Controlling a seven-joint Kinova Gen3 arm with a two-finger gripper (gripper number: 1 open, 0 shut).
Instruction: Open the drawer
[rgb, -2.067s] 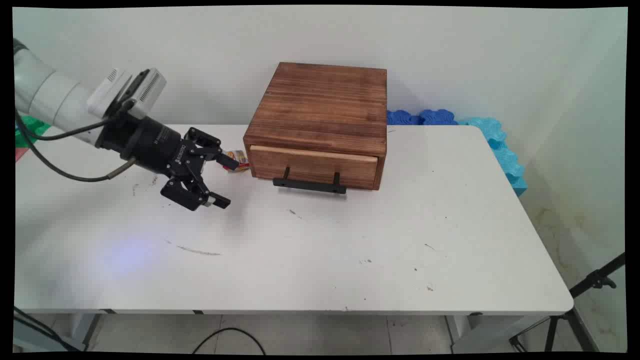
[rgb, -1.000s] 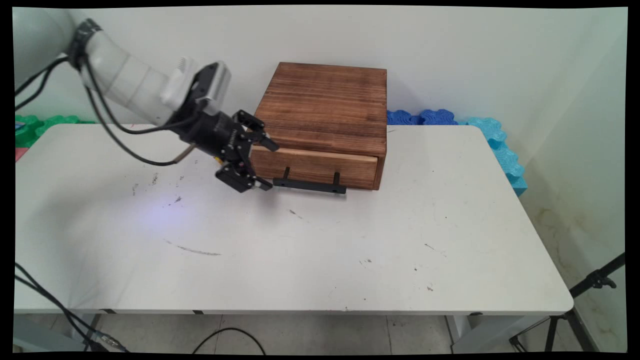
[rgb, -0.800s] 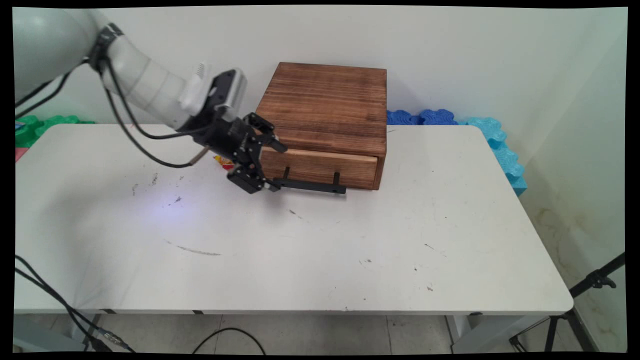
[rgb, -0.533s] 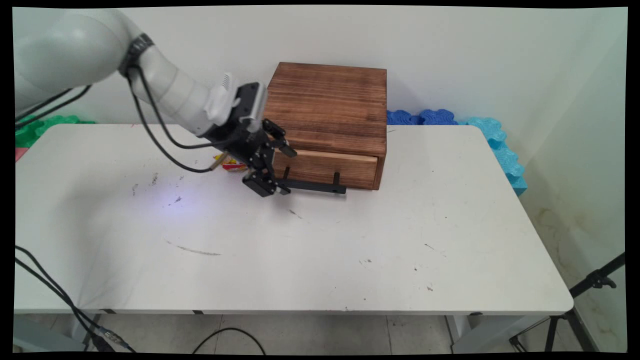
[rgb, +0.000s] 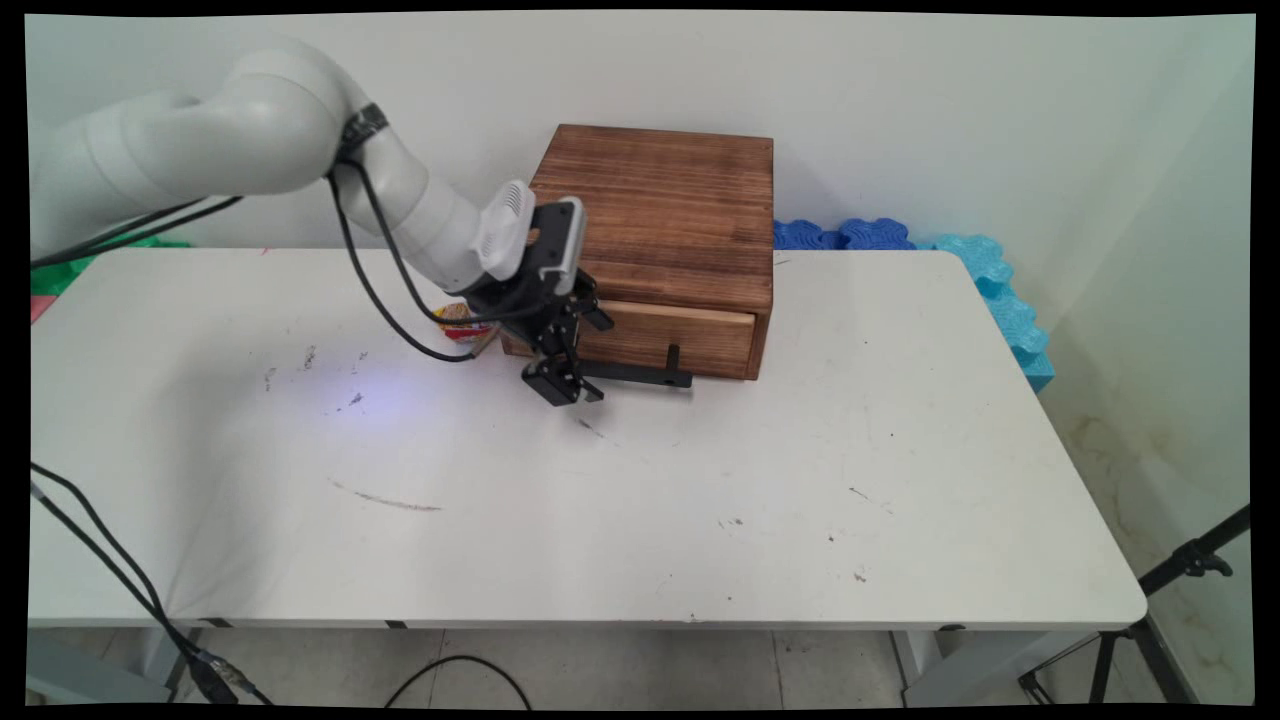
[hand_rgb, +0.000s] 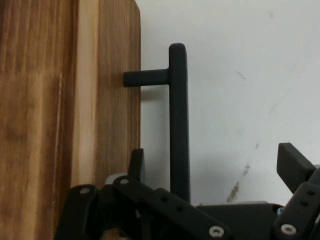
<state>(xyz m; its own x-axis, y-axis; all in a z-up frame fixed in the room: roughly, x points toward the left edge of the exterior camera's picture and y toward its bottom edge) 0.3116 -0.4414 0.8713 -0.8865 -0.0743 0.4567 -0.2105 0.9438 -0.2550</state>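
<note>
Hand (rgb: 583, 358) spread wide astride the drawer's black handle (hand_rgb: 179, 120); apparently not yet touching it.

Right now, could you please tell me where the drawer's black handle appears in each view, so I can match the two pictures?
Main view: the black handle runs level below the drawer front, its left end behind the tool.
Hand view: the handle stands upright at centre, rising between the tool's open fingers.
Shared landmark: the drawer front, which lies along the left side in the hand view.
</note>
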